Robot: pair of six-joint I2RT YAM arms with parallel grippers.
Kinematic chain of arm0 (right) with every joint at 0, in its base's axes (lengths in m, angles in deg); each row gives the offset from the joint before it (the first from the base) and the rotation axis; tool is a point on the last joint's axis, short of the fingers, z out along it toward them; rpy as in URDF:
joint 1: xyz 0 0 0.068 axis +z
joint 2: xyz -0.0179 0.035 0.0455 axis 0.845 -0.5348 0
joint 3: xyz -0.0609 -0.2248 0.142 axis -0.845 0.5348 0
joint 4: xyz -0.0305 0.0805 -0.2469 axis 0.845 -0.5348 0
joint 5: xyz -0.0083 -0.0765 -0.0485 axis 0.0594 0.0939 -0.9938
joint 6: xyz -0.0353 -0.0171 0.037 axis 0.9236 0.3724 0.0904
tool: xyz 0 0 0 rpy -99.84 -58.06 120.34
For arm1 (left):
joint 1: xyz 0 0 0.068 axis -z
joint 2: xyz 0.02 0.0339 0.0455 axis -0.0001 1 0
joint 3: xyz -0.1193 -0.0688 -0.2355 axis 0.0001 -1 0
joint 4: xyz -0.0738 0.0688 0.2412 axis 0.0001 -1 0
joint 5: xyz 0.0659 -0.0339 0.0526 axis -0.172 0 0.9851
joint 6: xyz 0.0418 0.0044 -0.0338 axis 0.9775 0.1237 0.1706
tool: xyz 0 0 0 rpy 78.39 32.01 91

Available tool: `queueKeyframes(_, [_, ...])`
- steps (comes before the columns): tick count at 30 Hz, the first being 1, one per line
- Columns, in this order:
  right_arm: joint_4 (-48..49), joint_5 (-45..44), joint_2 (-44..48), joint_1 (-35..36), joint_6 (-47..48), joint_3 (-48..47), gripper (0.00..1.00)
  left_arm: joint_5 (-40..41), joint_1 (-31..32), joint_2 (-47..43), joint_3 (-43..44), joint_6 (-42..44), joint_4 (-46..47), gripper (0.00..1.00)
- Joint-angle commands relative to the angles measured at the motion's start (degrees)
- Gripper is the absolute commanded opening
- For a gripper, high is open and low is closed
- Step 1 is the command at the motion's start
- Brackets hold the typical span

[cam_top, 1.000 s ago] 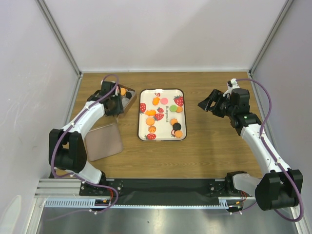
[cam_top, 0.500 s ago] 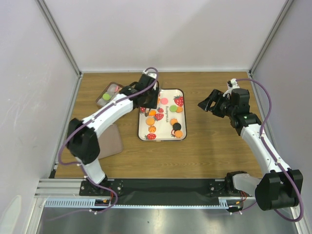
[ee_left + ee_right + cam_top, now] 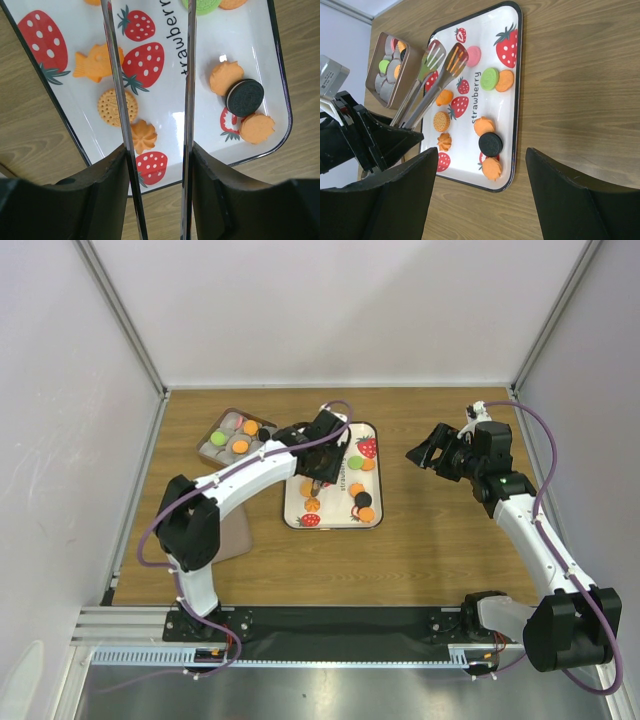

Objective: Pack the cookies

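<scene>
Top external, left claw (image 3: 157, 150) gripping tongs (image 3: 455, 59) above cookies (image 3: 489, 78), right claw (image 3: 418, 455) wide, empty

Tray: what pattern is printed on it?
The tray is white with red strawberries, black rim; left wrist view.

L arm (image 3: 250, 472) w/ tongs (image 3: 431, 75) off tin (image 3: 410, 65), now over tray (image 3: 507, 120) mid, above cookies (image 3: 490, 144).

Mid-desk (image 3: 430, 540), a tray (image 3: 335, 510) with cookies (image 3: 357, 499) spread on it. Behind and to its left, a box (image 3: 409, 70) with more cookies inside, and nearer the front on that same side, a lid (image 3: 235, 530) flat on the desk, partly under the left arm. Over the tray's left half, tongs (image 3: 455, 60) in the left gripper (image 3: 156, 167); right of the tray and apart from it, the right gripper (image 3: 422, 453).
</scene>
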Motion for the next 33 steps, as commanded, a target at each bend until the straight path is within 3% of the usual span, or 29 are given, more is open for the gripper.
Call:
queueKeyframes(1, [0.89, -0.32, 0.41, -0.02, 1.11, -1.50, 0.77, 1.41, 0.87, 1.05, 1.97, -0.38, 1.16, 0.52])
queueKeyframes(12, [0.54, -0.32, 1.03, -0.02, 1.29, -1.50, 0.77, 1.67, 0.25, 7.81, 6.80, 0.15, -0.07, 0.52])
queueKeyframes(33, [0.45, -0.32, 1.03, -0.11, 1.20, -1.41, 0.77, -3.42, -3.09, 8.08, 5.75, 0.06, 0.72, 0.51])
